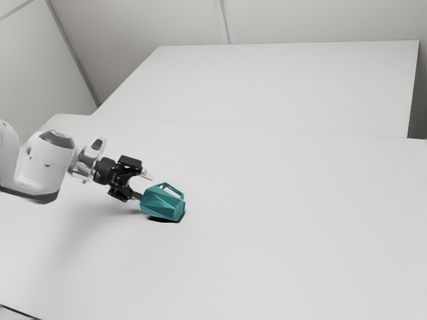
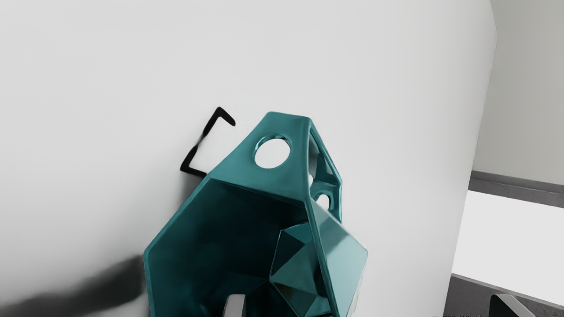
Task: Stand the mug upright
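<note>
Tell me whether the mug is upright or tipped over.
Tipped over: the mug lies on its side, its base toward the exterior view's right, and the wrist view looks into its open mouth.

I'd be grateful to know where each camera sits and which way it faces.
Exterior view: at the arm's side, looking down across the white table; the arm enters from the exterior view's left, ending in the black claw.
Wrist view: on the arm's hand, looking past the claw's fingertips into the open mouth of the teal mug; those fingertips show at the bottom edge.
Shared: both show the mug with its handle, the tabletop and the claw's fingers.
</note>
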